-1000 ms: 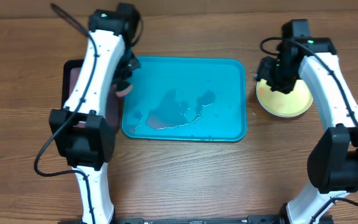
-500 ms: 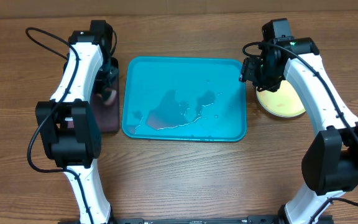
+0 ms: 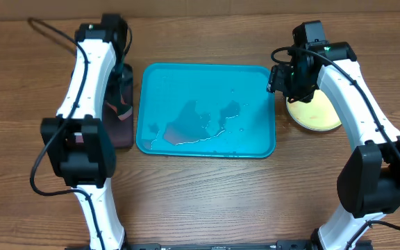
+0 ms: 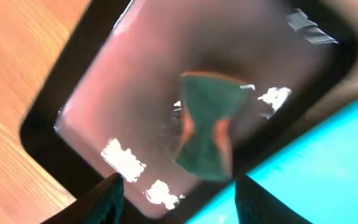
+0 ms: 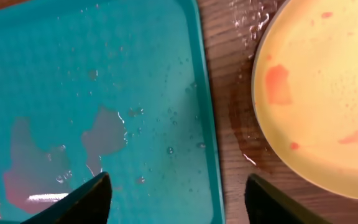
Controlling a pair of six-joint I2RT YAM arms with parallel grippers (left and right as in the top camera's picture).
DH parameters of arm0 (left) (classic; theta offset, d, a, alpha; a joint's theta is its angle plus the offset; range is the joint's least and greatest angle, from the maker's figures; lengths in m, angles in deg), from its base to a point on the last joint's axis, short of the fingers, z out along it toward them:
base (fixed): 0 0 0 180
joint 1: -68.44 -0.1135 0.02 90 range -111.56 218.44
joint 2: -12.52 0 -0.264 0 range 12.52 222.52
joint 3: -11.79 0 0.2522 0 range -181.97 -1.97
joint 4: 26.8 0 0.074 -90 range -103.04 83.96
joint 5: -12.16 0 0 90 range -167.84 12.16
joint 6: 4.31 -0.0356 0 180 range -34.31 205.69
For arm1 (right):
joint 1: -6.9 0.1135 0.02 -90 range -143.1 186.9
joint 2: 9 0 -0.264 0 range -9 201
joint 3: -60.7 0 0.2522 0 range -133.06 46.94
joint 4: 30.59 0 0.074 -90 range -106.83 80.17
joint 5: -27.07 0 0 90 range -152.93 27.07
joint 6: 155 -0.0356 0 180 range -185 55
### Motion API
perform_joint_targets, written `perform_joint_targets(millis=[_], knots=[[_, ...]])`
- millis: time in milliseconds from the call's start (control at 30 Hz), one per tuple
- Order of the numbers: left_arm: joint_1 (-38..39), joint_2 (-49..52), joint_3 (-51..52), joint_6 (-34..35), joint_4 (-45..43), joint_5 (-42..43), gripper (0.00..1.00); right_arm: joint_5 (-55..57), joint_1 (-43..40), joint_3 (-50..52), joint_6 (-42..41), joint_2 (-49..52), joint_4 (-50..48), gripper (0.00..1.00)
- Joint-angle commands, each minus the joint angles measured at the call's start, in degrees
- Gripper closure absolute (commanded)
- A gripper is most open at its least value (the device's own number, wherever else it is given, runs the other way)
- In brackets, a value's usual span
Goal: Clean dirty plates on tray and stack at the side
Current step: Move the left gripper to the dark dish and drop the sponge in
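Observation:
The turquoise tray (image 3: pixel 207 67) lies mid-table, holding no plate, only reddish water pooled on its floor (image 5: pixel 104 134). A yellow-green plate (image 3: pixel 319 118) with red-orange smears (image 5: pixel 277 83) sits on the wood just right of the tray. My right gripper (image 5: pixel 178 200) hangs open over the tray's right rim, between tray and plate, holding nothing. My left gripper (image 4: pixel 178 200) is open above the black tray, with a green and orange sponge (image 4: pixel 205 132) dropping free just below its fingertips.
The black tray (image 3: pixel 125 133) with a pinkish wet inside (image 4: pixel 135 81) stands against the turquoise tray's left side. Water drops wet the wood (image 5: pixel 241 134) between tray and plate. Bare wooden table runs along the front.
My left arm moved a little further left over the black tray and opened, letting go of the sponge. My right gripper moved from above the plate to the tray's right rim.

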Motion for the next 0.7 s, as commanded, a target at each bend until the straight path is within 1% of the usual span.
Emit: perform_joint_targets(millis=[0, 100, 133, 167, 200, 233, 333, 533, 667], knots=[[5.18, -0.46, -9.75, -9.57, 3.72, -1.64, 0.43, -0.37, -0.04, -4.52, 1.68, -1.55, 1.99, 0.27], [9.51, -0.46, -16.76, -13.97, 7.76, -1.27, 0.44, -0.35, -0.04, -9.6, 1.68, -1.62, 5.84, 0.18], [11.06, -0.46, -18.95, -14.93, 9.01, -1.25, 0.42, -0.37, -0.04, -12.04, 1.97, -1.66, 7.61, 0.15], [12.59, -0.46, -20.96, -15.47, 10.19, -1.25, 0.31, -0.35, -0.04, -14.4, 2.47, -1.66, 9.33, 0.03], [13.84, -0.46, -22.58, -15.78, 11.17, -1.27, 0.2, -0.33, -0.04, -17.35, 3.26, -1.68, 11.54, 0.0], [15.26, -0.46, -24.06, -16.15, 12.02, -1.27, 0.0, -0.35, -0.04, -19.98, 3.76, -1.73, 13.46, 0.0], [18.47, -0.46, -26.36, -16.13, 13.66, -1.29, 0.0, 0.37, -0.07, -28.92, 4.31, -1.99, 19.78, 0.0], [21.97, -0.42, -25.44, -16.09, 13.77, -1.25, 0.0, 3.76, -0.04, -45.38, 4.28, -3.63, 29.92, 0.0], [22.21, -0.42, -25.29, -16.06, 13.73, -1.25, 0.0, 4.66, -0.04, -50.49, 4.28, -6.29, 32.65, 0.0]])
